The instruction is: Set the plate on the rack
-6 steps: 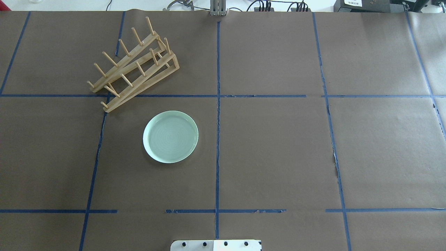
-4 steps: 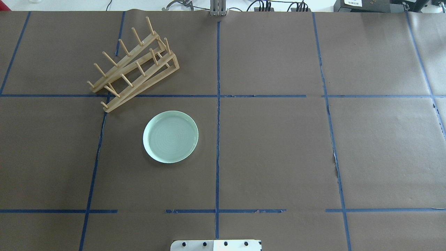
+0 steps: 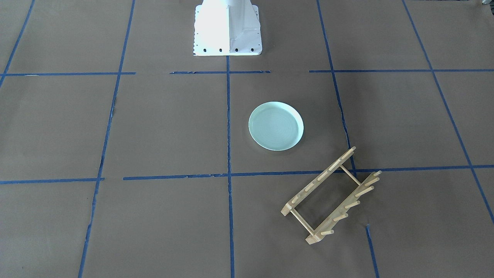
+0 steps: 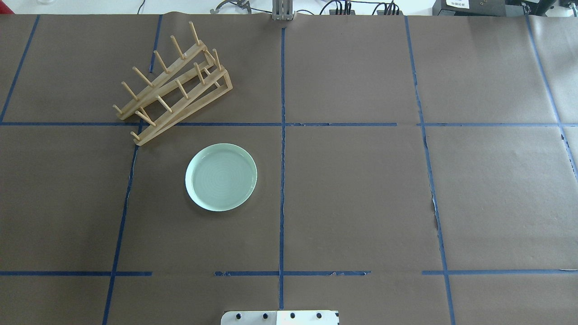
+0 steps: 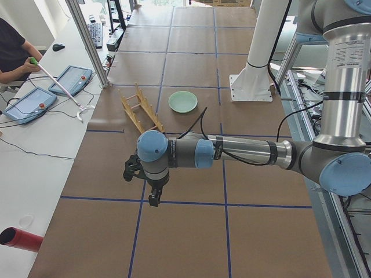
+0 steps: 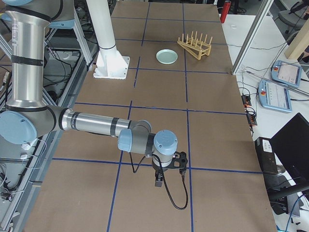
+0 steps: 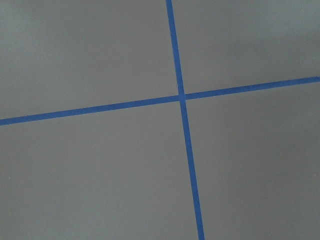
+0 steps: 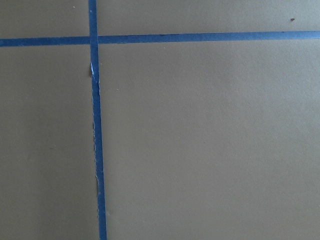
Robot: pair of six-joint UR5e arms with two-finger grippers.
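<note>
The pale mint-green plate [image 4: 221, 177] lies flat on the brown table, left of the centre line; it also shows in the front view [image 3: 276, 126]. The light wooden rack [image 4: 174, 85] stands empty behind it, set at an angle, a short gap away [image 3: 332, 195]. Neither gripper is in the overhead or front view. The left gripper [image 5: 153, 200] hangs over a tape crossing at the table's left end, far from the plate [image 5: 182, 101]. The right gripper [image 6: 158, 182] hangs over the right end. I cannot tell whether either is open or shut.
The white post stands at the robot's edge of the table. Blue tape lines grid the brown paper. A person with control tablets [image 5: 26, 104] sits along the far side. A red cylinder [image 5: 20, 238] lies off the table's left corner.
</note>
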